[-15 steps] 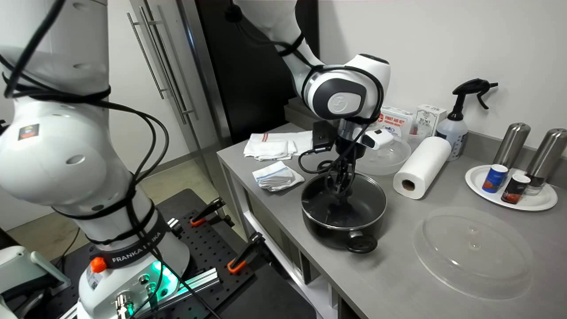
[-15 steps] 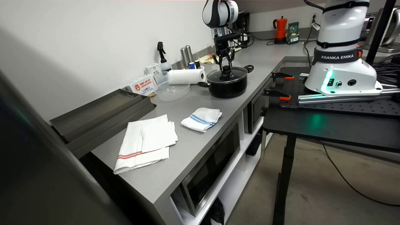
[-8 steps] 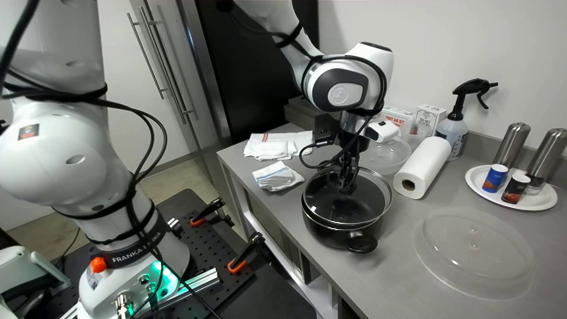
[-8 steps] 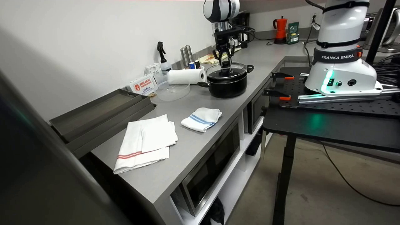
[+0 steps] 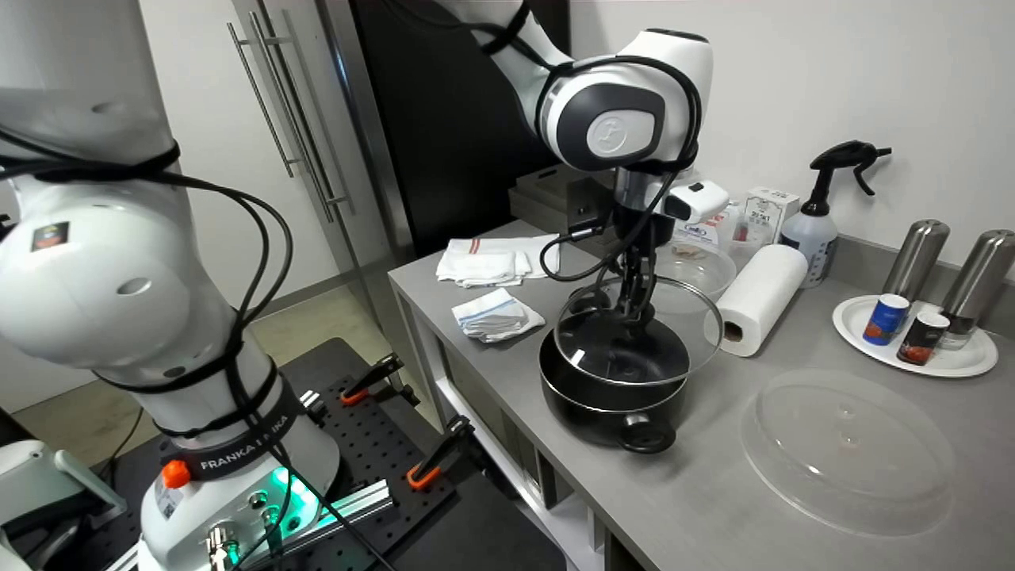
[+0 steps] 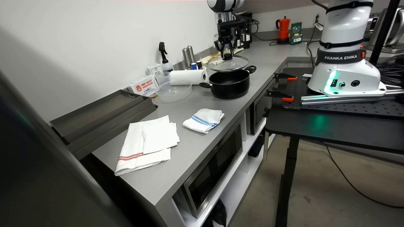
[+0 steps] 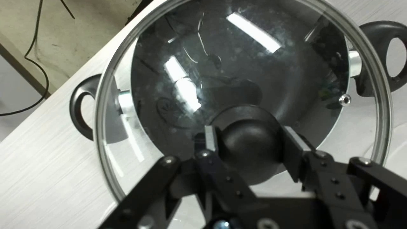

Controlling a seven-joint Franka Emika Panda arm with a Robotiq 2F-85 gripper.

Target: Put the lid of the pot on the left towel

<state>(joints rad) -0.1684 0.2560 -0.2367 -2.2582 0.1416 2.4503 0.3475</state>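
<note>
Lid (image 7: 241, 79) partly behind the fingers (image 7: 293, 156)

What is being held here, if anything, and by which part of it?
The gripper holds the glass lid by its black centre knob, above the pot.

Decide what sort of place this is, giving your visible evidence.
Most likely a kitchen or kitchenette, though whether home or workplace is unclear: a black pot and a paper-towel roll are on the counter, with what looks like a microwave beneath.
</note>
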